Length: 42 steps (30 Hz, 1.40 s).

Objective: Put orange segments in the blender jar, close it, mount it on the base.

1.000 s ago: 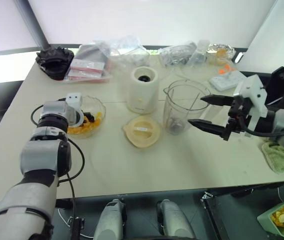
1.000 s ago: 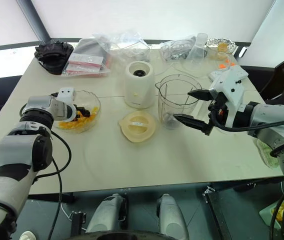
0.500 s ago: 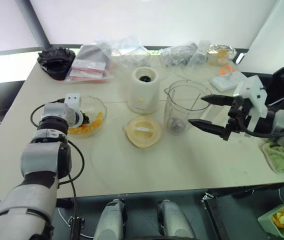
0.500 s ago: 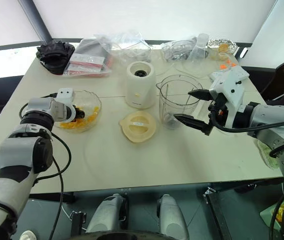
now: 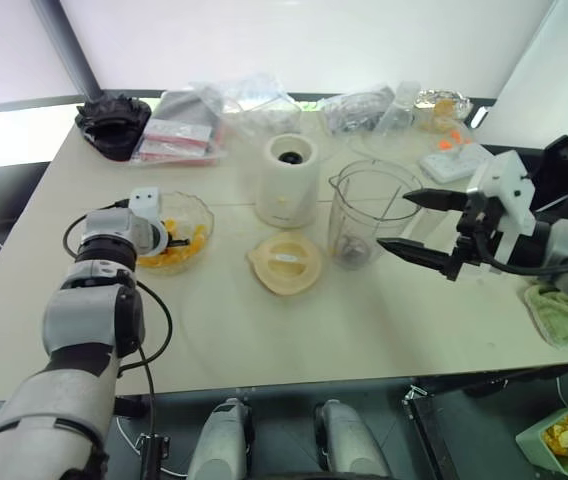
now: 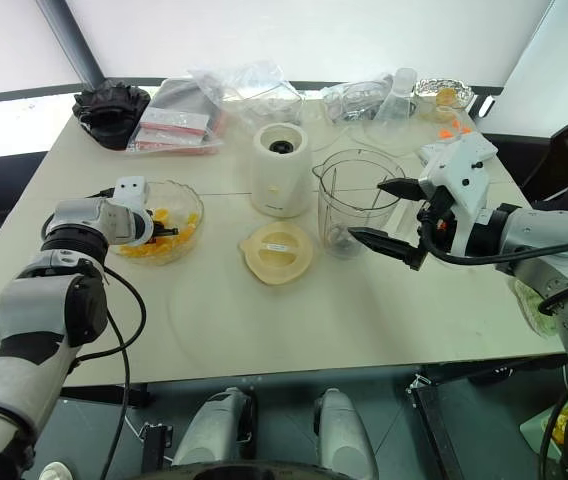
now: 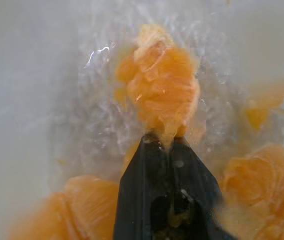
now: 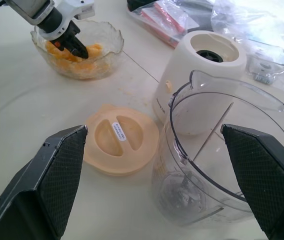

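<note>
The left end effector (image 7: 163, 145) has just pinched shut on a glossy orange segment (image 7: 162, 90) in the ruffled glass dish (image 6: 192, 200); the right end effector (image 6: 382, 212) waits wide beside the empty clear plastic blender jar (image 6: 349, 200), so loading can begin.

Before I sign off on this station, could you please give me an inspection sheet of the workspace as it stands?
Surface: beige table, bare in front.
Job's things: orange segments in glass dish; blender jar open, no fruit inside; base behind it; cream lid lying flat.
Clutter: plastic bags, black item, green cloth.
Grippers: left gripper in dish, jaws shut on one segment; right gripper beside jar, jaws wide open.
Cables: black cable along left arm.
Surroundings: green tub of scraps below table.
</note>
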Available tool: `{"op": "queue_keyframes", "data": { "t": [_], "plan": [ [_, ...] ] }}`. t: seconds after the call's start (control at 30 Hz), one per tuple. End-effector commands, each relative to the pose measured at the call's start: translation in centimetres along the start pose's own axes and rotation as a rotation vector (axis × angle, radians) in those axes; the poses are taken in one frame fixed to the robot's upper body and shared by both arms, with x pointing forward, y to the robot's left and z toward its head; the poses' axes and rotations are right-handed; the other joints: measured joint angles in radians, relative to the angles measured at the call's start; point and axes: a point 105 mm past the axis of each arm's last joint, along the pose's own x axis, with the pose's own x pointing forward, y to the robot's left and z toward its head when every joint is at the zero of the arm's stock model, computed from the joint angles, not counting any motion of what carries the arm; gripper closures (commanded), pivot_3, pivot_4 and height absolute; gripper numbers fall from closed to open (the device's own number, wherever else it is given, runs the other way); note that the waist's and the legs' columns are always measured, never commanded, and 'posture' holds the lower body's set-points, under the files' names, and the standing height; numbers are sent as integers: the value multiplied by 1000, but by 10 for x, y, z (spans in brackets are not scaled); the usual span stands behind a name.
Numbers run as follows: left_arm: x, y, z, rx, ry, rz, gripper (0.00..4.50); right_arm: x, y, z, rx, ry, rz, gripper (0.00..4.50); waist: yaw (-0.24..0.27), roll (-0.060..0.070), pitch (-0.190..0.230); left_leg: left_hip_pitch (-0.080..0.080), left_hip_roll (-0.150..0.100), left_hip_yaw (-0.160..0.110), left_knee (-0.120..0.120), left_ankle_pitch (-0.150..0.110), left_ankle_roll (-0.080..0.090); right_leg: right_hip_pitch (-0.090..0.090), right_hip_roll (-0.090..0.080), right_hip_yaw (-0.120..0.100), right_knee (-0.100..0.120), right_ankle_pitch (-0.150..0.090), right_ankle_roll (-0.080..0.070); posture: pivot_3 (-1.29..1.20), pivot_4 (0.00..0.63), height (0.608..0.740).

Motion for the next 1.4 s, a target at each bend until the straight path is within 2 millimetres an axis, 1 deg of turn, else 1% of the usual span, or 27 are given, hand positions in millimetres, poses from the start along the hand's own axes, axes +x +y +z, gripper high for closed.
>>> {"op": "queue_keyframes", "data": {
  "t": [0.03, 0.1, 0.23, 0.3, 0.33, 0.4, 0.5, 0.67, 0.77, 0.9, 1.07, 1.13, 1.33, 1.4],
  "plan": [
    [5, 3, -16, -20, 46, -3, 4463, -2, -1, 11, -47, -37, -8, 0, 0, 0, 0, 0, 0, 0, 0, 0, 0, 0, 0, 0, 0, 0, 0, 0, 150, 740],
    [4, 5, -13, -23, 24, 1, 4463, -1, -1, 11, -49, -37, -6, 0, 0, 0, 0, 0, 0, 0, 0, 0, 0, 0, 0, 0, 0, 0, 0, 0, 150, 740],
    [-9, 5, 22, -31, -193, -1, 4463, -1, 0, 11, -48, -37, -2, 0, -1, 0, 0, 0, 1, -1, 0, 0, 0, 0, 0, 0, 0, 0, 0, 0, 150, 740],
    [-21, 3, 37, -56, -316, -28, 4463, -1, 0, 11, -48, -37, -1, 0, -1, -1, 0, 0, 2, -2, 0, 0, 0, 0, 0, 0, 0, 0, 0, 0, 150, 740],
    [-27, 2, 41, -71, -355, -39, 4463, -1, 0, 11, -48, -37, 0, 0, -1, -1, 1, -1, 3, -2, 0, 0, 0, -1, -1, 0, 0, 0, 0, 0, 150, 740],
    [-47, 0, 52, -123, -485, -61, 4463, 0, 0, 11, -48, -34, 5, 0, -1, -2, 1, -3, 3, -3, 0, 0, 0, -3, -2, 0, 0, 0, 0, 0, 150, 740],
    [-72, -4, 55, -208, -596, -97, 4463, 1, 0, 11, -49, -32, 12, 0, -1, -2, 1, -4, 3, -3, 0, 0, 0, -3, -4, 0, -1, 0, 0, 0, 150, 740],
    [-106, -7, 51, -286, -752, -141, 4463, 4, -2, 13, -57, -30, 28, 0, 0, -2, 1, -4, 2, -4, 1, 0, 0, -3, -4, 0, 0, 0, 0, 0, 150, 740],
    [-122, -13, 52, -293, -824, -180, 4463, 5, -3, 14, -64, -31, 37, 0, 0, -2, 1, -4, 2, -4, 2, 0, 0, -3, -3, 0, 0, 0, -1, 0, 150, 740],
    [-137, -22, 57, -296, -898, -228, 4463, 7, -5, 16, -71, -35, 42, 0, 2, -2, 1, -4, 1, -2, 4, 0, 0, -2, -2, -1, 0, -2, -4, 0, 150, 740],
    [-146, -30, 61, -297, -936, -270, 4463, 8, -4, 17, -80, -36, 47, 0, -1, -2, 1, -5, 0, -2, 4, 0, 0, -1, -1, -1, -1, -2, -3, 0, 150, 740],
    [-143, -33, 61, -273, -920, -270, 4463, 8, -4, 18, -81, -38, 47, 0, -1, -2, 1, -5, 0, -2, 4, 0, 0, -1, 0, -1, -1, -2, -3, 0, 150, 740],
    [-113, -31, 47, -155, -738, -199, 4463, 8, -4, 17, -82, -38, 44, 0, -1, -2, 1, -4, 0, -2, 4, 0, 0, -1, 2, -1, -1, -2, -4, 0, 150, 740],
    [-100, -29, 39, -54, -651, -158, 4463, 8, -3, 17, -80, -41, 43, 0, -2, -2, 1, -4, 0, -2, 4, 0, 0, -1, 2, -1, -1, -2, -4, 0, 150, 740]
  ]
}}
